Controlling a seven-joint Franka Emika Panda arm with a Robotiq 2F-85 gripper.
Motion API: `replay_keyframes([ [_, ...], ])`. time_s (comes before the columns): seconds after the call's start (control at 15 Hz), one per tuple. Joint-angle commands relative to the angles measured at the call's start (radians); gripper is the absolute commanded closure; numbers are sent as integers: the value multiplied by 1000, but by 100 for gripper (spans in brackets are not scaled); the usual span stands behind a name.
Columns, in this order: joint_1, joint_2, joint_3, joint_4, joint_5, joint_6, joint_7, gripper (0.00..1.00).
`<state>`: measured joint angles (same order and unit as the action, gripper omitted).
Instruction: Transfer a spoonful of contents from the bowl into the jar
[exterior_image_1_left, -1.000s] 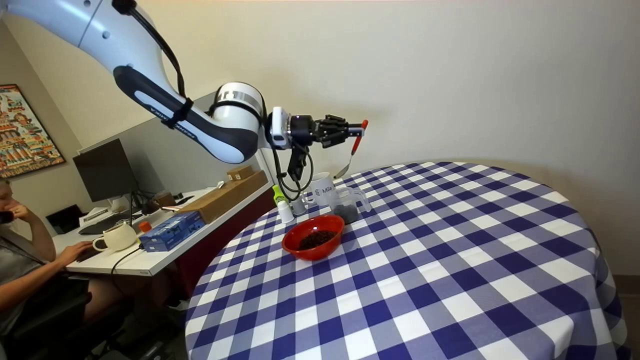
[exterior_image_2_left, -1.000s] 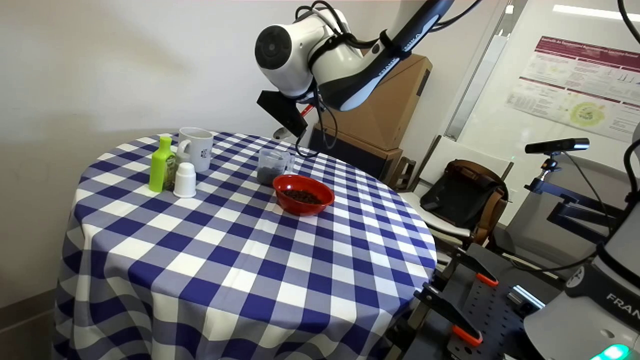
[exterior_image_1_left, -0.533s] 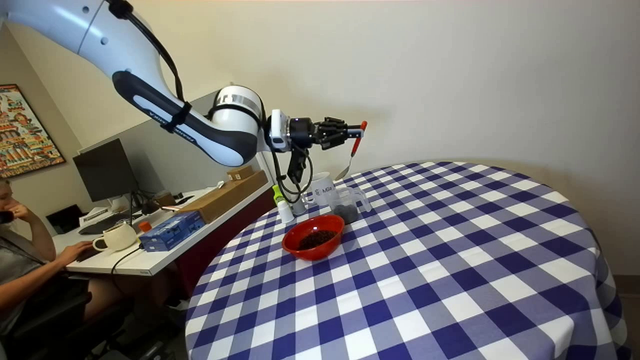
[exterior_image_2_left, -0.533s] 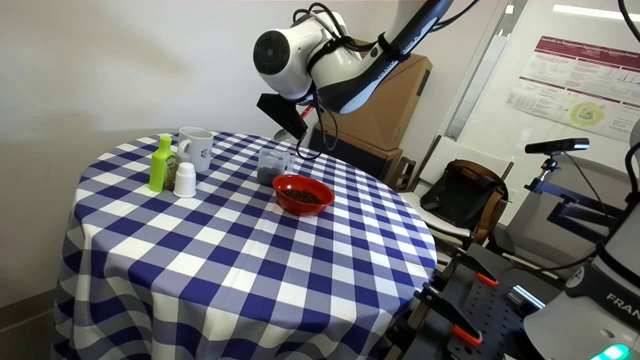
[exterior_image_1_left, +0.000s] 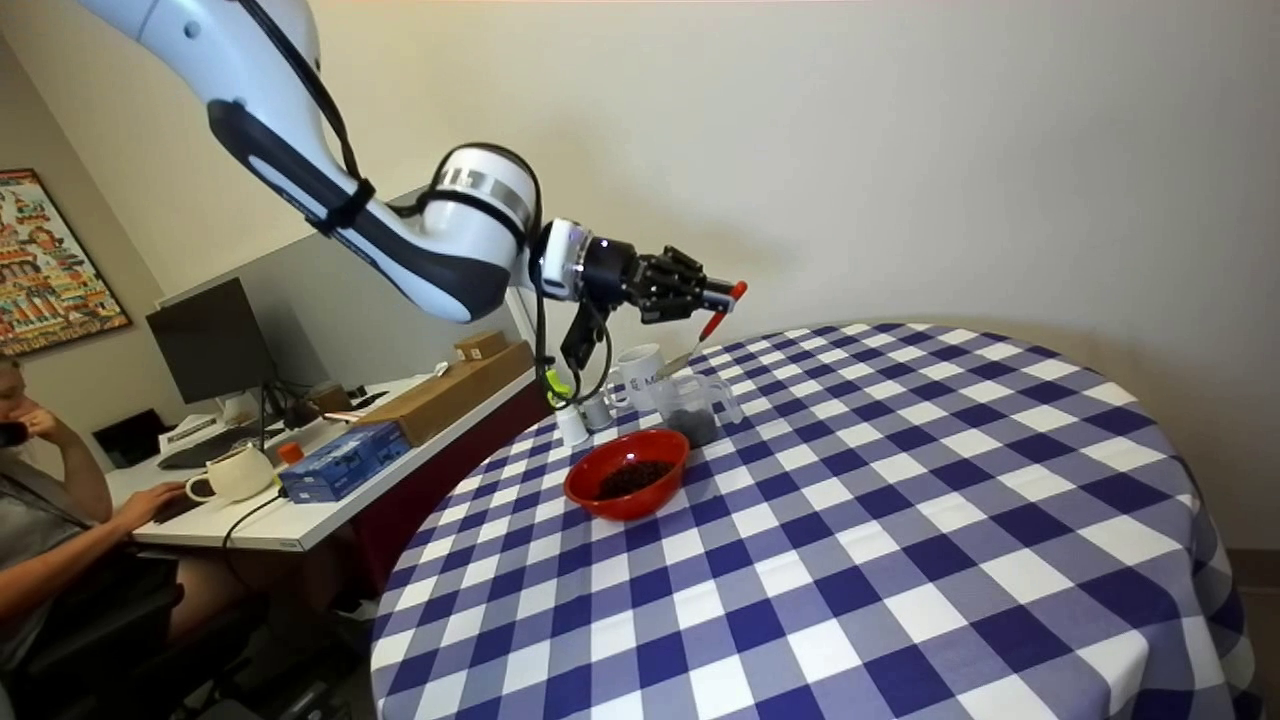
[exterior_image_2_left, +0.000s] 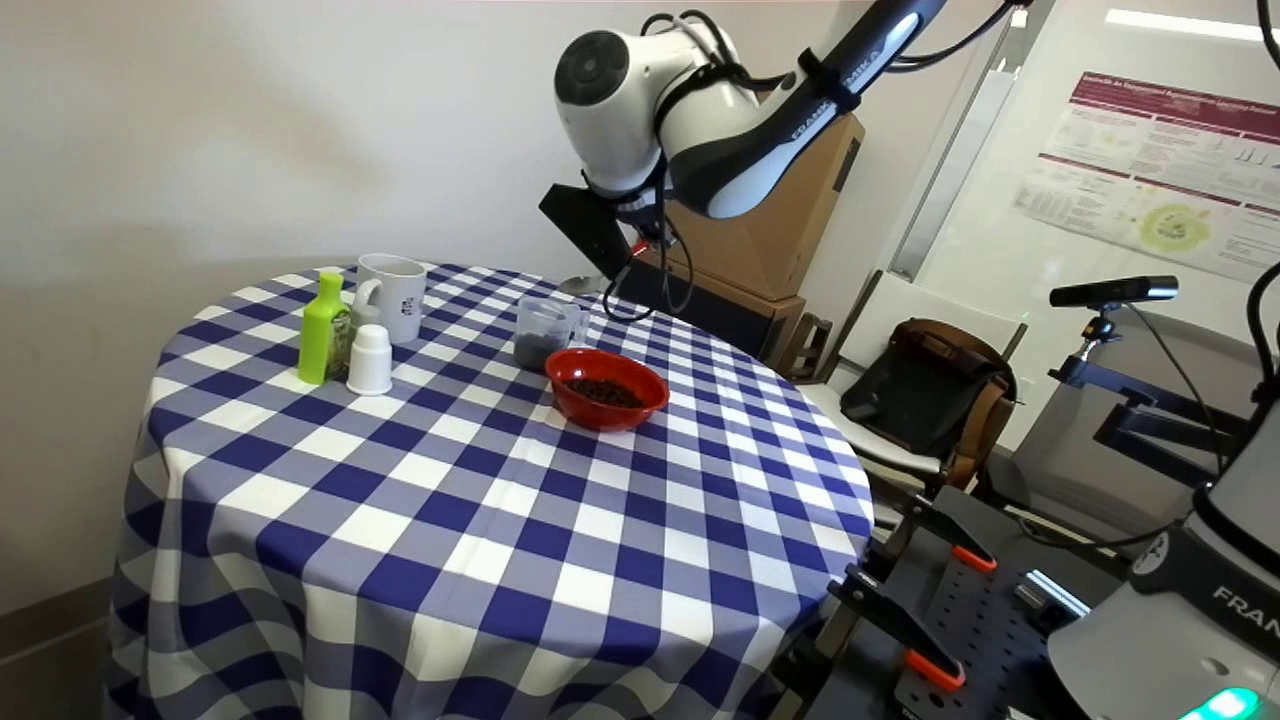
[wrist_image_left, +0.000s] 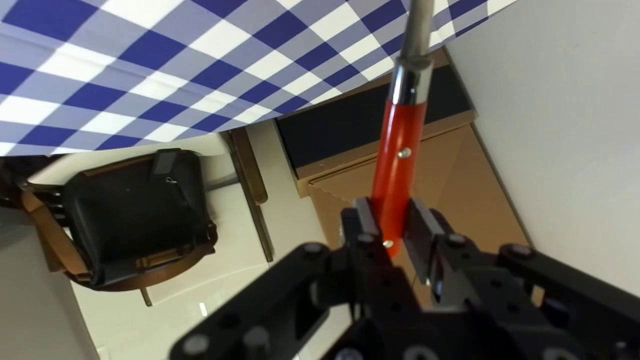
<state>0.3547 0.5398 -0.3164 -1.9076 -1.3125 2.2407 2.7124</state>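
Spoon (wrist_image_left: 401, 131) in tool (wrist_image_left: 392, 217), bowl (exterior_image_2_left: 602, 418) lower down

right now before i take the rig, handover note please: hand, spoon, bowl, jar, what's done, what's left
Hand: shut on the red-handled spoon.
Spoon: aloft, its head showing just above the rim of the clear jar in both exterior views; whether centred or loaded, cannot tell.
Jar: dark fill in its lower part.
Red bowl: beside the jar on the checked tablecloth, dark bits inside.
Done: spoon gripped and raised; whether a spoonful has gone in, cannot tell.
Left: probably centre the head and tip it; if bare, scoop first.
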Motion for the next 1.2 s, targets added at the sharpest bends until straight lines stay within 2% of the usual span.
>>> replay_keyframes([
  [0.0,-184,-164,143,-97,21,45,1,95],
  [0.13,-260,-231,193,-145,61,103,-54,95],
  [0.33,-335,-324,240,-260,130,229,-145,95],
  [0.6,-373,-431,258,-428,220,352,-254,95],
  [0.8,-384,-512,249,-543,274,400,-306,95],
  [1.13,-405,-586,237,-689,311,414,-316,95],
])
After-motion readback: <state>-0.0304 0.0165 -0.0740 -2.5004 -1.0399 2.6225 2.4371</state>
